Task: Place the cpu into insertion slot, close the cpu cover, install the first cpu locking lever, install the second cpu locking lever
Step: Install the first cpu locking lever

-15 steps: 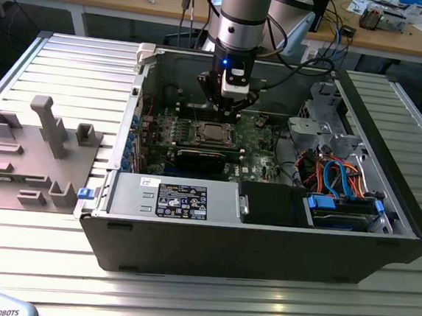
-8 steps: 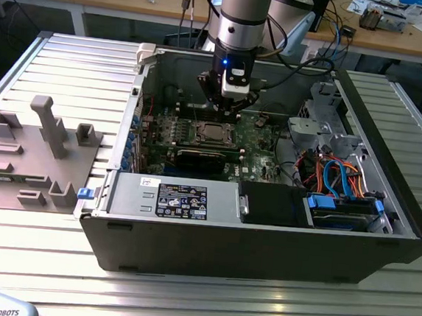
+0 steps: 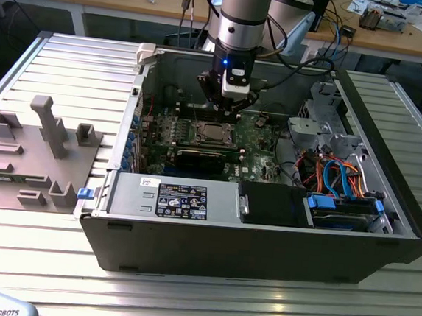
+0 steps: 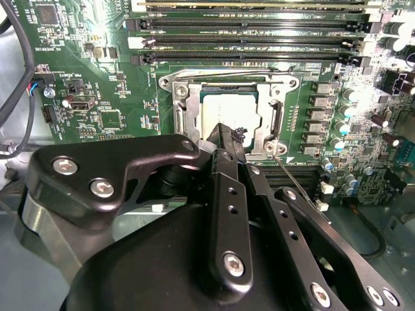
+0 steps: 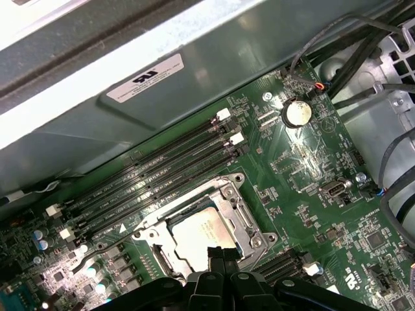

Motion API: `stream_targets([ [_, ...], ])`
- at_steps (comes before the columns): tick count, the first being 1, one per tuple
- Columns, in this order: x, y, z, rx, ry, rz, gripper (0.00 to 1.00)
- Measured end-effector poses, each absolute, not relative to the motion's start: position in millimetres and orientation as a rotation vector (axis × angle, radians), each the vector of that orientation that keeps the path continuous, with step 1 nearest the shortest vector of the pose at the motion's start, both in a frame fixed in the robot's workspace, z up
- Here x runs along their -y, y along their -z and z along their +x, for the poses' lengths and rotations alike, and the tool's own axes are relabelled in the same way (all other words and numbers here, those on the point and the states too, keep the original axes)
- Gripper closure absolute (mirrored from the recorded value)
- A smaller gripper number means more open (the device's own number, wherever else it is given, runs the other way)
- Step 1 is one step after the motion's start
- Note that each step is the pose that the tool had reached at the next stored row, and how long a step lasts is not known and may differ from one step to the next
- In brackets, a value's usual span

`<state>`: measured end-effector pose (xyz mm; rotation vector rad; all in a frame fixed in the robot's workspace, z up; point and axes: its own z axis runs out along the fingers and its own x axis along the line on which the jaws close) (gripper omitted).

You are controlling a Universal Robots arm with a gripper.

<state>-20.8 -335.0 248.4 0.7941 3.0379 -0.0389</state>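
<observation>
Second wrist view: one cpu (image 4: pixel 232 111) under one cpu cover (image 4: pixel 228 84); claw (image 4: pixel 225 139) clenched, empty.

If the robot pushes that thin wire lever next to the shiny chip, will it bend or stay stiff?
The lever is a long thin metal rod, so it probably flexes a bit and springs back. It looks smooth, so the gripper could slip off it. The cpu cover already lies flat over the cpu.
</observation>
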Motion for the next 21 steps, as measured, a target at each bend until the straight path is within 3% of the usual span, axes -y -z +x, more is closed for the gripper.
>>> stream_targets([
  [21, 335.0, -248.4, -20.8, -3.042, 0.039, 0.777, 0.89],
])
